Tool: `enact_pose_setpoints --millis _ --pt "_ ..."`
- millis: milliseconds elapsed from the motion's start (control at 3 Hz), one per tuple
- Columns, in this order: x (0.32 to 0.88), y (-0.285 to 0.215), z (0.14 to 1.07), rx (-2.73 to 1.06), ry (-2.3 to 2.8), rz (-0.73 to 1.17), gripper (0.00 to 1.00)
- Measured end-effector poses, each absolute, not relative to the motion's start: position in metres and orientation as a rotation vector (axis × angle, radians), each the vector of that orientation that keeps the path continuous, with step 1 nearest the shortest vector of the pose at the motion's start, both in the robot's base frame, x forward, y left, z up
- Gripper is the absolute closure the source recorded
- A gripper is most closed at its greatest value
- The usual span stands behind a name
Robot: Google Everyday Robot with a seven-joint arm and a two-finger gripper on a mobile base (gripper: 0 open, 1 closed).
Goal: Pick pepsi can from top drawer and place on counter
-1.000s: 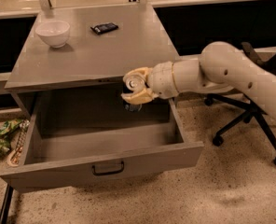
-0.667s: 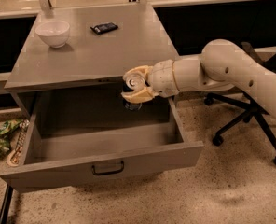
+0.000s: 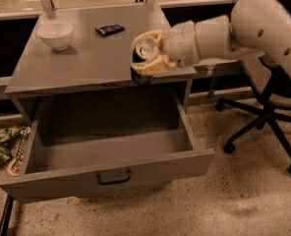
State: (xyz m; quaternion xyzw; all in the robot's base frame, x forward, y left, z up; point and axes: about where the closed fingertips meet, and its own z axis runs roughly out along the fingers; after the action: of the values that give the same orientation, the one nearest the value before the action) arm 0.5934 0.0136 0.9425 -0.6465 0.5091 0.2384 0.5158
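Note:
The pepsi can, dark blue with a silver top, is held upright in my gripper, whose tan fingers close around it. It hangs at the front edge of the counter, right of the middle, its base about level with the counter top. The top drawer stands pulled out below, and its inside shows nothing in it. Its dark handle is at the middle of the front panel. My white arm reaches in from the right.
A white bowl sits at the counter's back left. A flat black packet lies at the back middle. A black office chair stands to the right. Green wrappers lie on the floor at the left.
My gripper has risen with the can from just above the drawer's back right to above the counter's front edge. The drawer has not moved.

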Motion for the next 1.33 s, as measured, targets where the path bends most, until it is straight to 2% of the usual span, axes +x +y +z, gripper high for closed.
enact_pose_setpoints --millis 333,1000,1333 --pt "0.609 0.005 0.984 -1.598 1.193 0.545 1.0" --pt "0.697 0.041 0.932 -1.697 1.313 0.76 1.0" --pt "0.736 0.044 0.945 -1.615 1.341 0.732 1.0"
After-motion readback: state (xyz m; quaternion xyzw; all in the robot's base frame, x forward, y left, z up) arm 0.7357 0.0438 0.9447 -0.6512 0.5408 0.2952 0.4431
